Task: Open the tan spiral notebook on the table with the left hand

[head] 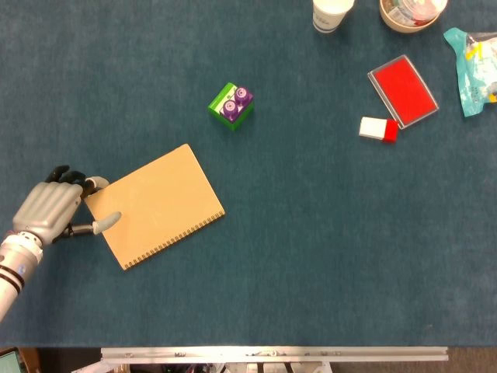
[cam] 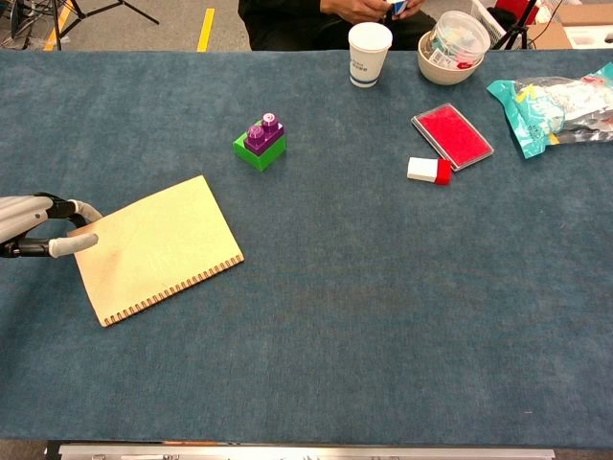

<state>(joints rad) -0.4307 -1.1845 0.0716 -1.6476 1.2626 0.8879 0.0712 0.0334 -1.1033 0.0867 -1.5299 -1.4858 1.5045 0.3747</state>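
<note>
I have the left hand (head: 48, 211) at the far left of the tabletop (head: 311, 256), right against the left corner of the tan spiral notebook (head: 155, 206), which lies flat and closed, skewed, with its coil binding along the near right edge. The thumb reaches onto the cover and the other fingers (cam: 84, 210) curl at the notebook's edge; whether they have actually caught the cover or merely touch it, I cannot tell from either view. I judge the notebook light and thin, with a card cover that will flex, and free to skate on the blue cloth under any sideways push, so the cover needs lifting, not shoving. The place to take hold is the free long edge opposite the coil, where my hand sits, peeling only the top sheet and swinging it over toward the binding. Beyond the notebook a green and purple block (head: 231, 105) stands well apart from it, and the red tray (head: 401, 89), the red and white eraser (head: 378, 129), the paper cup (cam: 370, 54), the bowl (cam: 451, 48) and the teal packet (cam: 556, 110) are far to the right; nothing looks likely to block the cover's swing. My right hand shows in neither view.
</note>
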